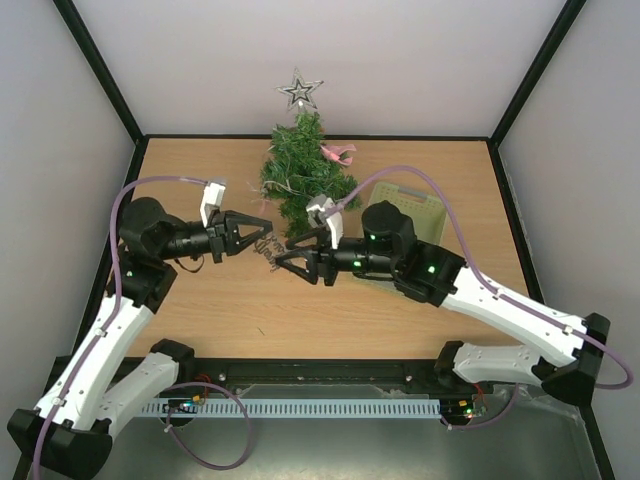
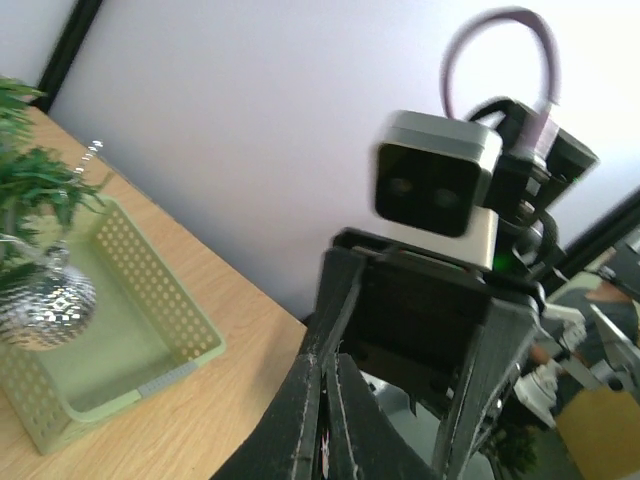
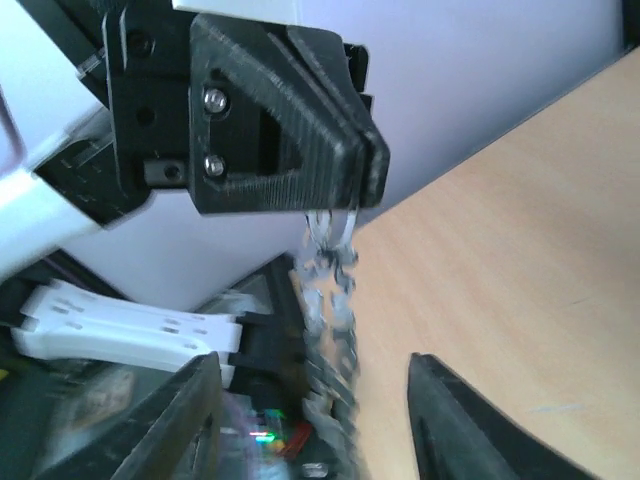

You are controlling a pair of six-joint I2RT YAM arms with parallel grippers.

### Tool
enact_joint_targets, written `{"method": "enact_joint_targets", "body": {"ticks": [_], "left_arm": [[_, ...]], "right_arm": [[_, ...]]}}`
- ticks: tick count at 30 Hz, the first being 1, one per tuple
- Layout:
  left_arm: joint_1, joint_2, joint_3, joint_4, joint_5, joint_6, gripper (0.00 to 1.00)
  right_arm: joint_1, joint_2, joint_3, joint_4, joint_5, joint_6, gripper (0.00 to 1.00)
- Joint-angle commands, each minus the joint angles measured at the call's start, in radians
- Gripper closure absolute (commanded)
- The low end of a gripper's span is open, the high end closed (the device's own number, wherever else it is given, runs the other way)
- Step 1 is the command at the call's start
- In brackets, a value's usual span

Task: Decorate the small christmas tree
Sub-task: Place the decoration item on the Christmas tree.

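Clearly found the small christmas tree (image 1: 303, 165) (bushy, dark green, conical) upright at the back of the light wooden table (image 1: 320, 320), topped with a silver star (image 1: 299, 90), with a pale green perforated plastic basket (image 1: 415, 205) just beside. Saw the left gripper (image 3: 345, 190) clamped tight on a dangling silver tinsel strand (image 3: 330, 280) and the right gripper (image 3: 320, 420) parted below, apparently gripping nothing. Judged it a handover, with the next move being to carry the strand to the branches and drape it.

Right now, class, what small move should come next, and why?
Probably the right tool backs away: it stands open, while the silver strand hangs from the shut left tool, so clearing off lets that tool carry the strand to the tree.
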Motion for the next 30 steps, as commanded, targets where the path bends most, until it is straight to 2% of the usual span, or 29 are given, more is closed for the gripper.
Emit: {"method": "enact_joint_targets", "body": {"ticks": [1, 3, 4, 8, 14, 17, 20, 25, 30], "left_arm": [[0.007, -0.014, 0.042, -0.053, -0.120, -0.070, 0.97], [0.010, -0.024, 0.040, -0.055, -0.172, -0.108, 0.98], [0.013, -0.028, 0.040, -0.058, -0.202, -0.129, 0.98], [0.020, -0.042, 0.033, -0.069, -0.284, -0.229, 0.98], [0.025, -0.031, -0.003, -0.012, -0.276, -0.447, 0.98], [0.025, -0.032, -0.007, -0.005, -0.273, -0.484, 0.98], [0.025, -0.037, -0.023, 0.010, -0.268, -0.521, 0.98], [0.025, -0.056, -0.066, 0.054, -0.272, -0.592, 0.97], [0.025, -0.053, -0.094, 0.082, -0.269, -0.630, 0.98]], "right_arm": [[0.006, -0.112, -0.053, -0.030, 0.247, -0.266, 0.47], [0.005, -0.173, -0.116, 0.023, 0.350, -0.445, 0.53], [0.007, -0.205, -0.152, 0.050, 0.354, -0.561, 0.54], [0.005, -0.299, -0.240, 0.115, 0.240, -1.064, 0.53], [0.013, -0.268, -0.259, 0.205, 0.273, -1.486, 0.53], [0.027, -0.255, -0.297, 0.293, 0.303, -1.617, 0.58], [0.049, -0.242, -0.319, 0.353, 0.361, -1.715, 0.57], [0.070, -0.223, -0.344, 0.461, 0.371, -1.788, 0.55], [0.097, -0.170, -0.331, 0.509, 0.409, -1.836, 0.59]]}}
